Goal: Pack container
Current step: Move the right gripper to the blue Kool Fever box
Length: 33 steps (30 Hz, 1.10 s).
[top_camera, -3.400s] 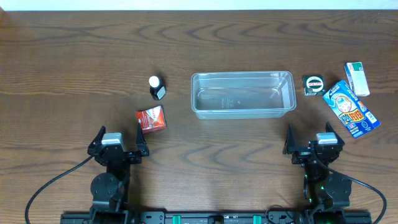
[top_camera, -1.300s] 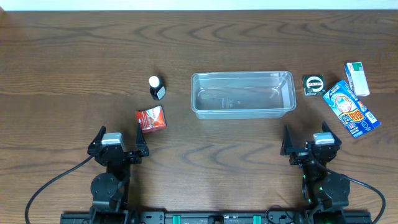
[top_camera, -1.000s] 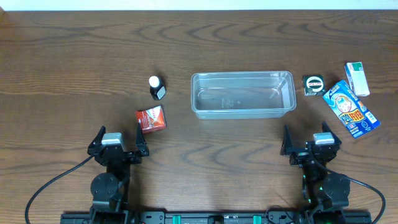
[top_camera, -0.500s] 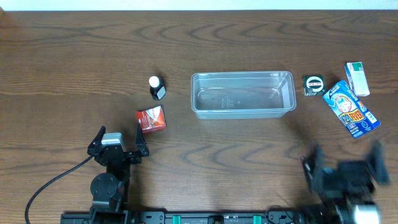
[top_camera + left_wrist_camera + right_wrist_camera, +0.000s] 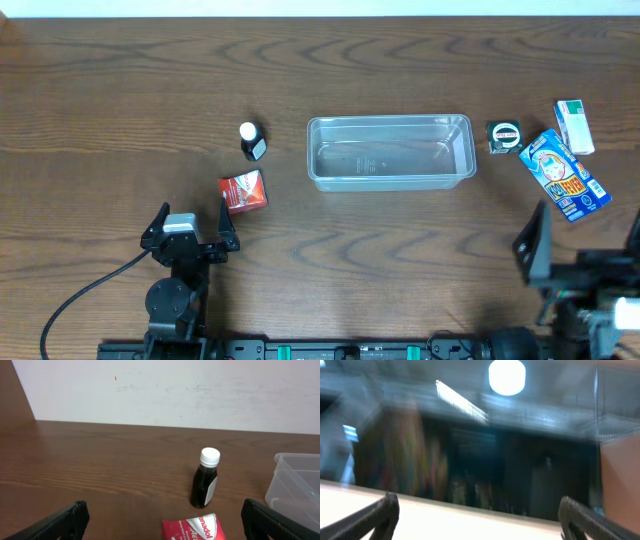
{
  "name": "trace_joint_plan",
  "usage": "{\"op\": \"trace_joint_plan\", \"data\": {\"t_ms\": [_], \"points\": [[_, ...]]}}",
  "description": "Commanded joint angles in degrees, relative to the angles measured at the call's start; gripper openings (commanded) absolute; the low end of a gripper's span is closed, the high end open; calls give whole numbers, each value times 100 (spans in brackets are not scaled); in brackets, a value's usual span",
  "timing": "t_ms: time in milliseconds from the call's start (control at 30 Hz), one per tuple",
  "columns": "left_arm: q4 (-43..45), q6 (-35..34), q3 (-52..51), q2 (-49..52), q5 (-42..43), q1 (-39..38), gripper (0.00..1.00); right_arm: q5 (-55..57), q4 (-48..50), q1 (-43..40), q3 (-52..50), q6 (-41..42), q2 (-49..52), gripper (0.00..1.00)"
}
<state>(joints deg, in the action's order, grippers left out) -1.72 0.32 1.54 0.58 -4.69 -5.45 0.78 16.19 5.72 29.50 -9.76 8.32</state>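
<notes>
Two robot arms sit at the near edge of a dark wooden bench [image 5: 120,80], and neither claw holds anything. The container [image 5: 390,121], a clear shallow tub with rounded corners, lies at the middle of the bench with its long side toward the arms and nothing inside it.

The left claw [image 5: 192,222] rests low at the near left, its fingers spread as wide as they go and gripping nothing. Just beyond its right finger lies a red box [image 5: 243,190]. Farther on stands a small dark bottle [image 5: 250,141] with a white cap, well to the left of the container. From the left wrist camera the bottle [image 5: 205,480] stands upright, apart from the red box [image 5: 196,528] in front of it. One corner of the container [image 5: 295,482] shows at the right edge, below a white wall [image 5: 160,390].

The right claw [image 5: 585,252] hangs at the near right corner of the overhead view, partly cut off by the frame, its fingers likewise far apart with nothing between them. Its wrist camera gives only a blurred picture of a dim room and a round lamp [image 5: 507,376], with the two fingertips [image 5: 370,517] at the lower corners.

To the right of the container lie a small dark box [image 5: 503,136], just beside it, then a blue packet [image 5: 564,175] and a white and green box [image 5: 574,126].
</notes>
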Motion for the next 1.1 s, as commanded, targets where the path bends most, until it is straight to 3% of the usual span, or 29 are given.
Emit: {"op": "trace_joint_plan", "data": {"t_ms": [0,233,500,667,900,1067], "points": [[-188,98,-131,-35,-42,31,98,391,-927,68,1322,-739,782,99],[-188,96,-131,-35,-42,31,98,411,-4621,68,4409,-1399,2798,99],[-188,96,-131,-35,-42,31,98,1388,-7261,-131,6662,-1412,4728,99],[-188,98,-131,-35,-42,31,98,1019,-8118,-682,7055,-1412,5504,99],[-188,96,-131,-35,-42,31,98,-1189,-8489,-2199,7055,-1775,6487,99],[-188,96,-131,-35,-42,31,98,-2116,-8509,-3117,7055,-2214,7180,99]]}}
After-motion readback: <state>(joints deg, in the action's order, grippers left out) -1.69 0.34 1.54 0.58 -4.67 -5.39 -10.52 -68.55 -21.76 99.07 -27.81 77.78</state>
